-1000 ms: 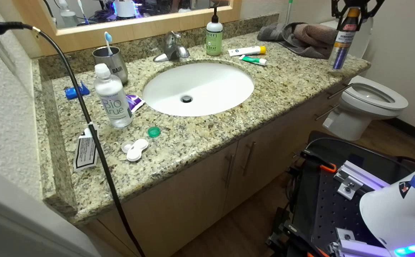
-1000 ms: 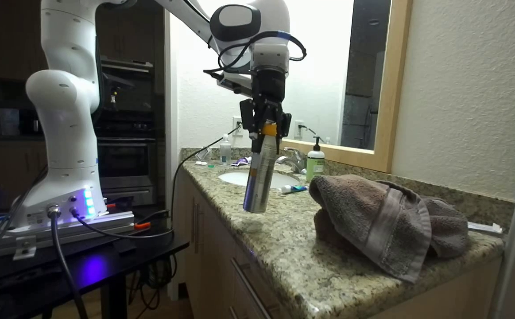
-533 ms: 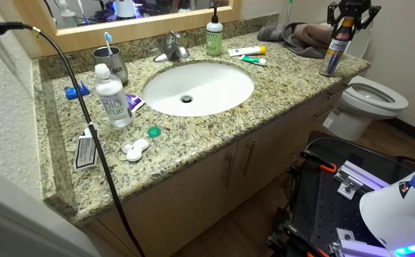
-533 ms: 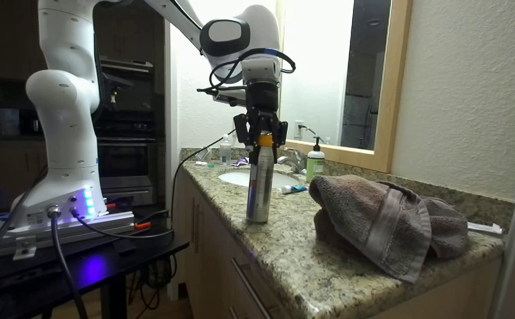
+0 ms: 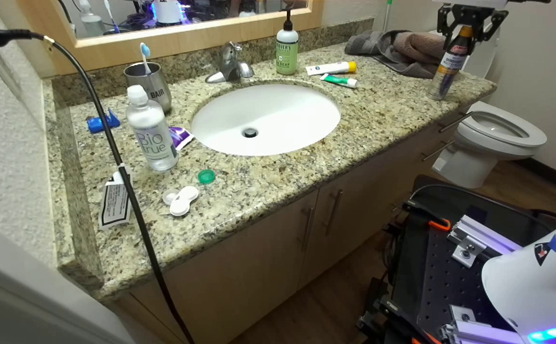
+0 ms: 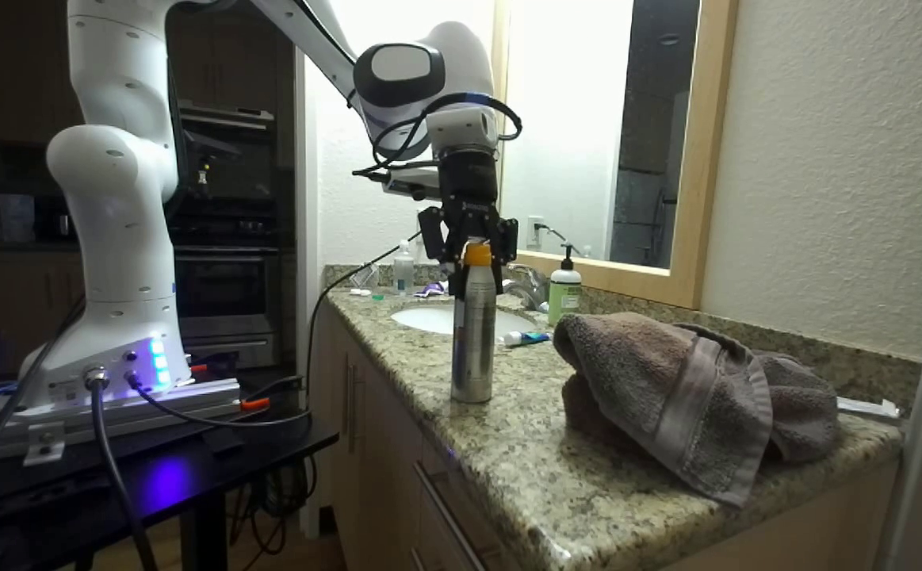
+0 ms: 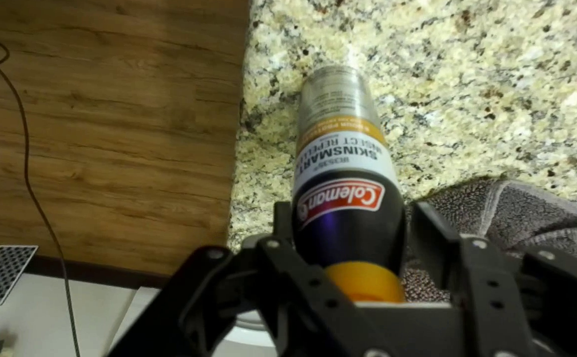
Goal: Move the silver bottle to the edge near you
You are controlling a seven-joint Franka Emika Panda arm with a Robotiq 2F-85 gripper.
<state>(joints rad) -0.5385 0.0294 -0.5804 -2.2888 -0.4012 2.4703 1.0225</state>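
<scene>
- Speckled granite (image 6: 524,464) runs round a white sink (image 5: 278,119); a towel (image 6: 651,396) lies heaped on it, and wood floor (image 7: 119,139) shows below its edge (image 7: 244,158).
- Just back from that edge, between it and the towel, the bottle (image 6: 474,341) stands near upright, its base apparently on the granite.
- Over its cap (image 6: 478,254) reaches the gripper (image 7: 352,213). The jaws are opening, close on each side of the black upper part; whether they press on it or sit slightly loose, I cannot tell.
- Handling, I judge: the bottle looks like metal, so stiff, hard to crush, and smooth enough to twist or slide in the grip. How full or heavy it is, the views do not show.
- Best hold: probably the straight body, squarely across the middle. The gripper sits high, close to where the sides round in toward the cap, so the bottle may pivot and lean.
- The cap makes a poor handle, I think; it could pull off.
- Tall and slim, the bottle could topple over the edge if knocked. Letting go would call for opening both sides evenly, then rising straight up.
</scene>
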